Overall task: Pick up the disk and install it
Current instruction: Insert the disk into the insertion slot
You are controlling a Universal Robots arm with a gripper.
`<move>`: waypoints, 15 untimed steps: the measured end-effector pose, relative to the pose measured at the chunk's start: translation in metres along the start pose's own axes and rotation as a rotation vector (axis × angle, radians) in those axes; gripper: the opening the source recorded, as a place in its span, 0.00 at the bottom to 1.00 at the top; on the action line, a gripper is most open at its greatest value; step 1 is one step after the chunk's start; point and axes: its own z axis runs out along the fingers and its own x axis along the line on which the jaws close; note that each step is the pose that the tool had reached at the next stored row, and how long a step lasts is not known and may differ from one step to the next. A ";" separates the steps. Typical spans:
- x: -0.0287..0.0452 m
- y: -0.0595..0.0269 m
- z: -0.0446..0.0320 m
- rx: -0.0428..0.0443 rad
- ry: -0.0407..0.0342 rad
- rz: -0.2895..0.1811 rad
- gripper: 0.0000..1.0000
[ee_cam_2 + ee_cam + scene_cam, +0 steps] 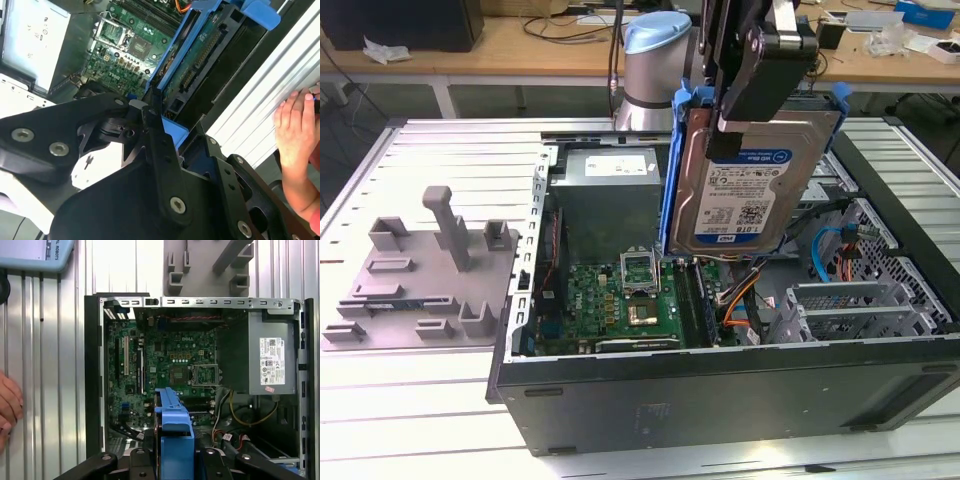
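Midair is where the disk [750, 190] hangs, above the open computer case [720, 400] and well clear of its floor. It stands nearly on edge, leaning slightly, with its white-and-blue label turned toward the exterior view and its blue caddy rail running down one long side. The claw [745, 105] has closed on the upper end of the disk, its black fingers pressed against the caddy from either side, so the drive hangs below the wrist. In the second wrist view the disk [200, 55] shows its underside, a green circuit board with a connector, framed by the blue rail. In the first wrist view the blue caddy end [175, 435] points down toward the case. Inside the case lies the green motherboard [620, 295], with its square processor socket near the middle. The grey power supply [610, 190] sits in the far corner. At the exterior view's right are a silver perforated drive cage [880, 290] and loose orange cables [740, 295] just beside the motherboard. The case rests on a desk [420, 420] of pale metal slats. On the same desk, at the exterior view's left and apart from the case, is a grey fixture plate [420, 290] with upright posts. A person's hand [295, 125] rests on the slats beside the case in both wrist views.
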 end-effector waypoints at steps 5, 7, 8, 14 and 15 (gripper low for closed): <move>0.0045 -0.0088 -0.0004 -0.0001 0.0002 -0.002 0.37; 0.0069 -0.0144 -0.0007 -0.0001 0.0001 -0.003 0.37; 0.0090 -0.0200 -0.0009 -0.0003 0.0002 -0.004 0.37; 0.0152 -0.0360 -0.0015 -0.0003 0.0002 -0.007 0.37; 0.0162 -0.0382 -0.0016 -0.0004 0.0003 -0.008 0.37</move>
